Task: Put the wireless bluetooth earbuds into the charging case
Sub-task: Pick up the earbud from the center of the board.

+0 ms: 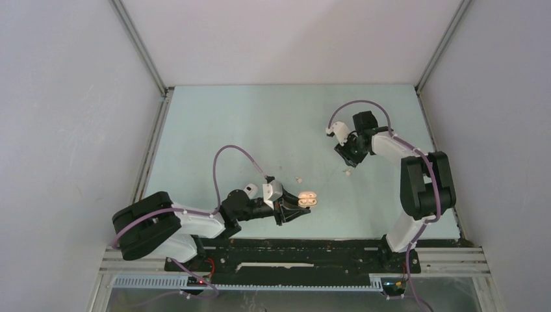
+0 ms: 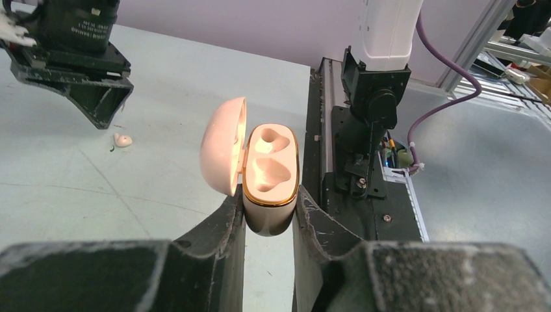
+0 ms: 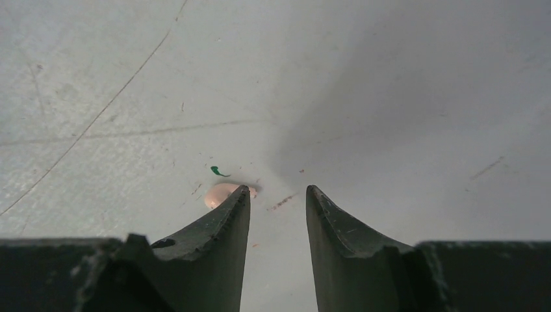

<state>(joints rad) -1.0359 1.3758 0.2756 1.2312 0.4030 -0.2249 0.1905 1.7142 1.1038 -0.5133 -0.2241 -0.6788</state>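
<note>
My left gripper [image 1: 290, 208] [image 2: 269, 203] is shut on the charging case [image 1: 307, 200] [image 2: 271, 172], a pink-beige pebble with a gold rim. Its lid stands open to the left and both wells are empty. One beige-pink earbud [image 1: 348, 173] [image 2: 122, 140] [image 3: 218, 194] lies on the table under my right gripper [image 1: 347, 158] [image 3: 278, 192]. The gripper is open and hangs low with bare table between its fingers. The bud sits just outside the left fingertip, half hidden by it. A second small earbud [image 1: 299, 179] lies just beyond the case.
The pale green table [image 1: 260, 130] is bounded by grey walls and metal frame posts. A black base rail [image 1: 292, 250] runs along the near edge. The right arm's base [image 2: 371, 110] stands well to the right of the held case.
</note>
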